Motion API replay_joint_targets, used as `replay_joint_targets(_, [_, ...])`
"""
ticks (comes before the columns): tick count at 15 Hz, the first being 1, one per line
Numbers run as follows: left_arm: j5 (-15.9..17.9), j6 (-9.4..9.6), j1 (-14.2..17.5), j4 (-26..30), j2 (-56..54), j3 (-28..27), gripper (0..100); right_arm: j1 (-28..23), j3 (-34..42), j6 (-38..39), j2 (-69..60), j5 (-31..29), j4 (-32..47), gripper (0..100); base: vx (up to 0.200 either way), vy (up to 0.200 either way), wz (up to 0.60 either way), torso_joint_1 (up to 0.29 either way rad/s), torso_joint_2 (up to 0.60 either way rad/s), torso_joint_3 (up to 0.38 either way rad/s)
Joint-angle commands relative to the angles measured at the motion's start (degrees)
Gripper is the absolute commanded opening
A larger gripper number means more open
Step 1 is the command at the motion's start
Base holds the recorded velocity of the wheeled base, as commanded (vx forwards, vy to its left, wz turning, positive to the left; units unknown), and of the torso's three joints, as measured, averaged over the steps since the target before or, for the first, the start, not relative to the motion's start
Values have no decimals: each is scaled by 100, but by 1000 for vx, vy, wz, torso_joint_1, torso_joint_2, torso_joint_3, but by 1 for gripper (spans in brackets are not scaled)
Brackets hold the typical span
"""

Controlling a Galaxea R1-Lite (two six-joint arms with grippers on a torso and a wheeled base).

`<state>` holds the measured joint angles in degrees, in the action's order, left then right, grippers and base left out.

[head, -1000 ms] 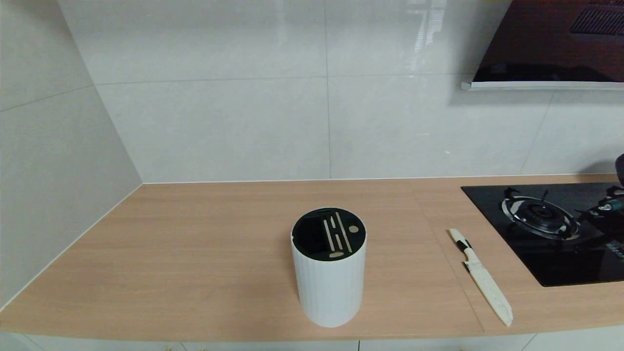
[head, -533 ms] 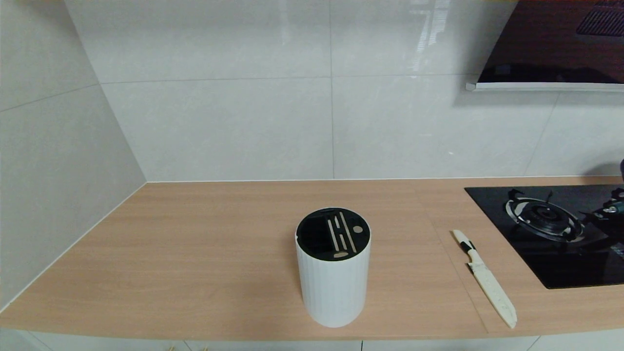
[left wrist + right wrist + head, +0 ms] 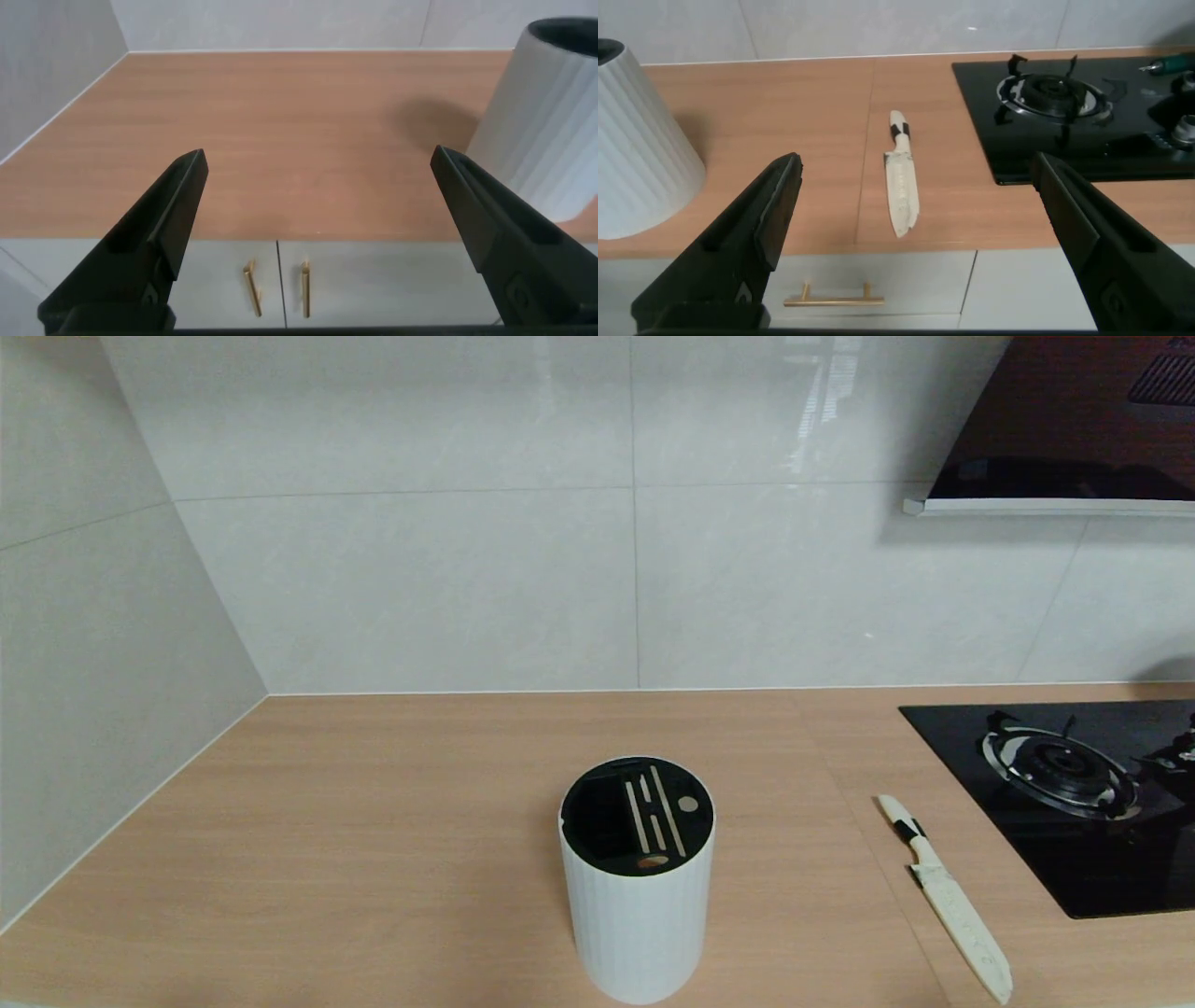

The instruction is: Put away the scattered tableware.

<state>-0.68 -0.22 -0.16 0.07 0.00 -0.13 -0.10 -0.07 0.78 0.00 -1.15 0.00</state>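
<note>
A white ribbed knife holder (image 3: 638,887) with a black slotted top stands upright near the counter's front edge. To its right a cream knife (image 3: 945,896) with a black band on its handle lies flat on the wood, blade toward the front edge. My left gripper (image 3: 318,159) is open in front of the counter edge, with the holder (image 3: 551,112) off to one side. My right gripper (image 3: 917,163) is open too, short of the counter; the knife (image 3: 901,177) lies beyond it, and the holder (image 3: 635,140) stands farther off.
A black gas hob (image 3: 1074,793) is set into the wooden counter (image 3: 373,821) at the right, under a dark hood (image 3: 1074,429). Tiled walls close the back and left. Cabinet doors with gold handles (image 3: 277,285) sit below the counter edge.
The whole head view has shifted, so the camera moved; holder and knife now show lower in the picture. Neither has moved on the counter.
</note>
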Motion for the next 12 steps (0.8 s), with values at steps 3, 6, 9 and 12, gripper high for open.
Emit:
replay_joint_targets(3, [-2,-4,-2,1,0,5,100,1,7,-43,9,9,0,100,0,0,0,0,0,0])
replay_joint_targets(6, [-2,-4,-2,1,0,-4,100,1,7,-78,0,9,0,100,0,0,0,0,0,0])
replay_joint_targets(9, [-2,-4,-2,1,0,-4,100,10,-133,-368,237,97,-18,100,0,0,0,0,0,0])
replay_joint_targets(12, [-2,4,-2,1,0,-4,100,238,-1627,203,1644,466,9,100,0,0,0,0,0,0])
